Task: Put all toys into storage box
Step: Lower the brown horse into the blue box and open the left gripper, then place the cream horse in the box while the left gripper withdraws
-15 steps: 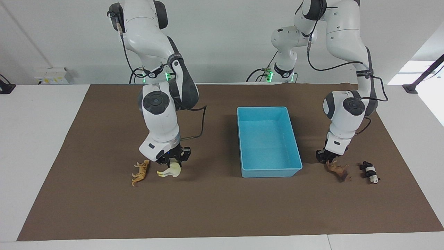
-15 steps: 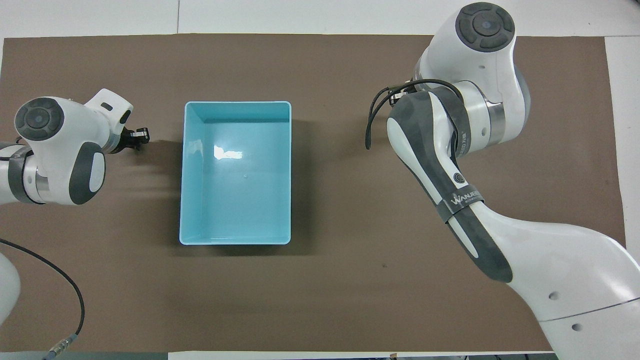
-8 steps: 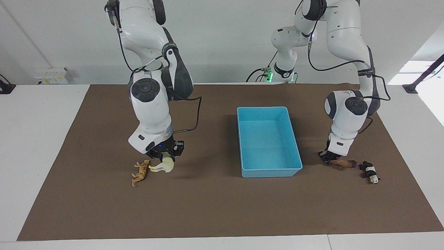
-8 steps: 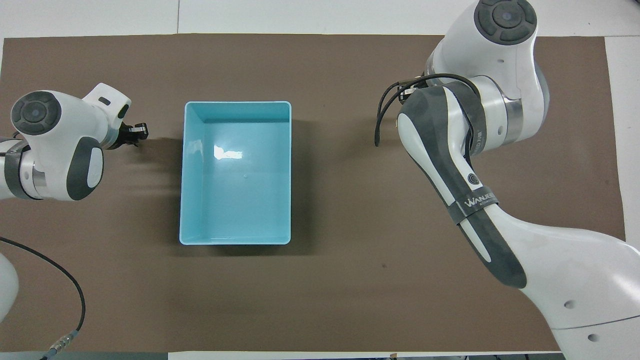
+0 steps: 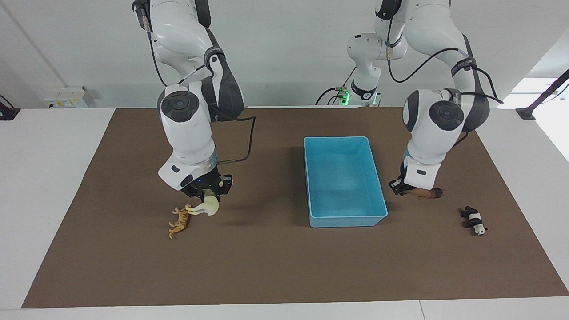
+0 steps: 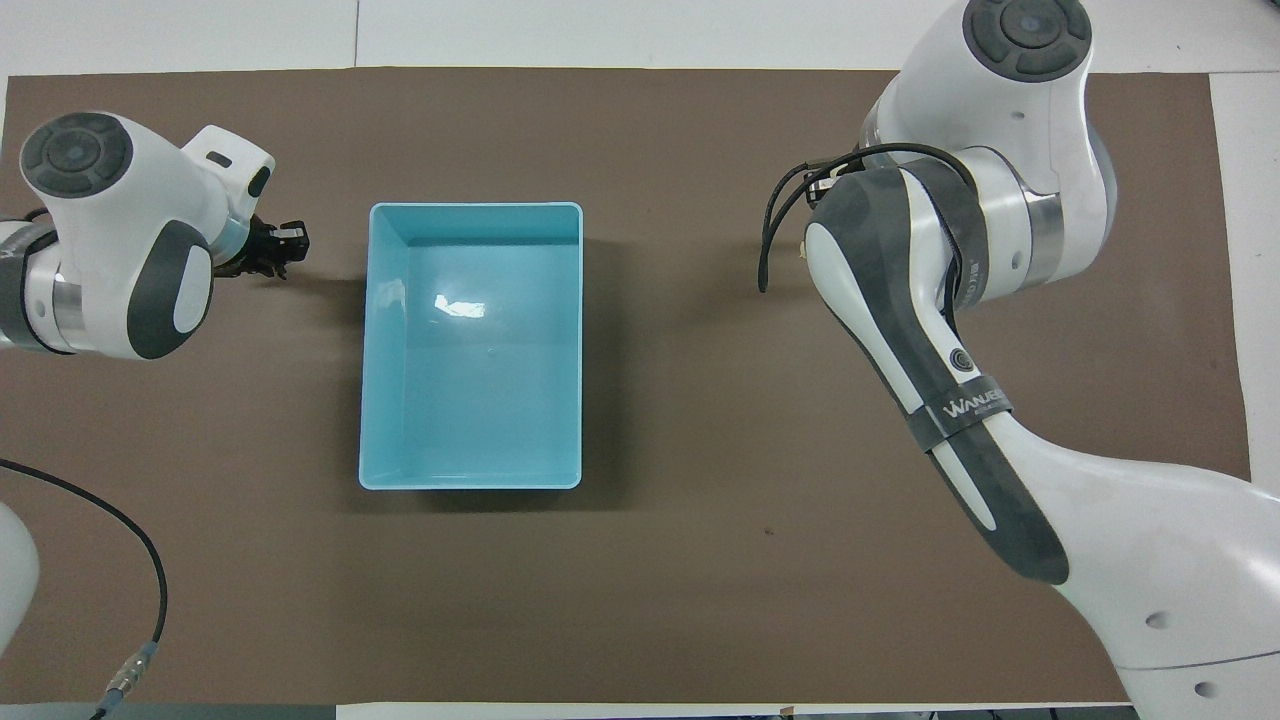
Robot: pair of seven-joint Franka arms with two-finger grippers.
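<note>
On the bench: brown mat [image 5: 275,266] on white top, white wall
Left claw [image 5: 402,189]: clamped on brown lion [image 5: 427,193], raised beside storage box [image 5: 344,218]
Right claw [image 5: 209,194]: clamped on cream horse [image 5: 205,207], lifted over tiger [image 5: 178,222]
Panda [image 5: 474,220]: on mat, left arm's end
Box: empty, mid-mat

Brown mat [image 5: 275,262]; box [image 5: 346,219], tiger [image 5: 179,223], panda [image 5: 474,220].

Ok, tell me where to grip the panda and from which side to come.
Grip the panda across its white midsection, coming straight down from above. It lies on its side on the mat, apart from the other toys, so the narrow body probably fits between the fingers, with nothing beside it.
</note>
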